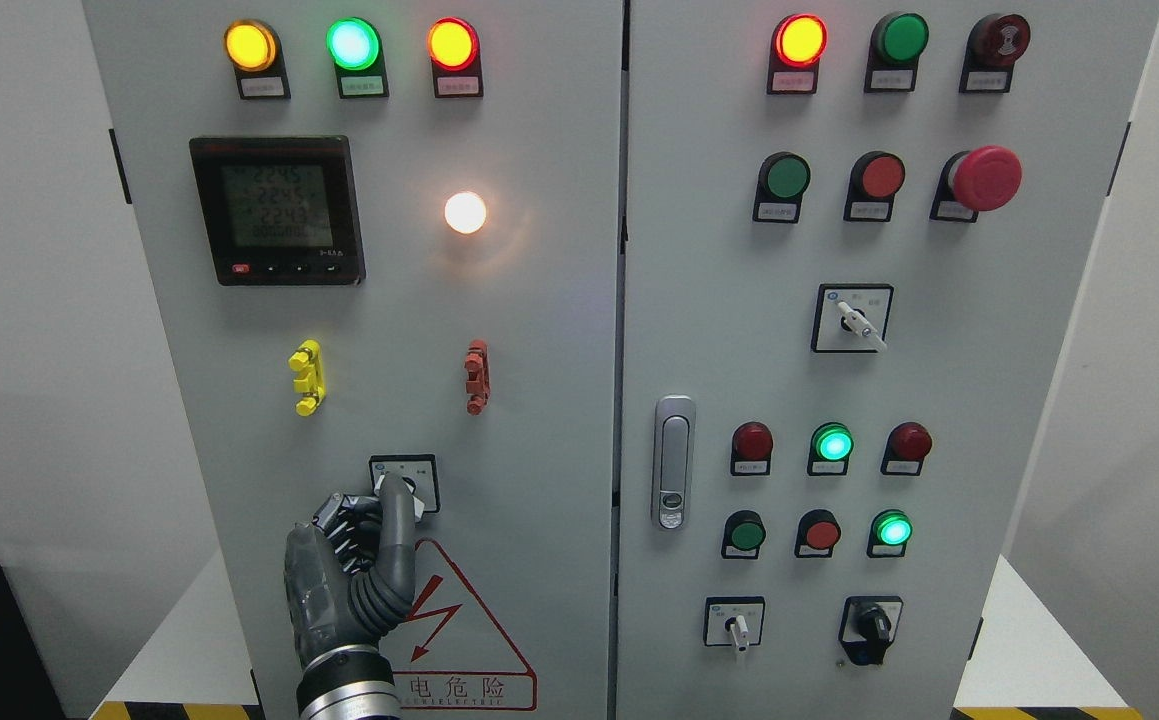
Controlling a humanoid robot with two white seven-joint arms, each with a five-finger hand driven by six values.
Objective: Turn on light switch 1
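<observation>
The switch (pixel 405 484) sits low on the left door of a grey cabinet (pixel 539 400), in a small black-framed plate just above a red warning triangle (pixel 459 625). It is a rotary selector with a short knob; most of the knob is hidden behind the robot's finger, so which way it points cannot be read. It looks like a stiff, spring-detented part: small, hard, smooth plastic, not fragile, but likely to need a firm twist before it clicks over. The sensible place to take hold is the narrow knob itself, pinched across its flat sides so the turn goes through its axis, since a push on the tip alone could slip off.

The left hand (pixel 359 550) comes up from the bottom edge, its long grey finger reaching up to touch the knob while the other fingers (pixel 339 520) are curled in beside it. Whether a second finger pinches the knob from behind cannot be told. The right hand does not show.

Further out, a yellow clip (pixel 307 377) and a red clip (pixel 477 376) are fixed above the switch, and higher still a white lamp (pixel 465 212) glows beside a dark meter (pixel 277 210). Three lamps run along the top. The right door carries more buttons, lamps, selectors and a latch (pixel 674 462).
</observation>
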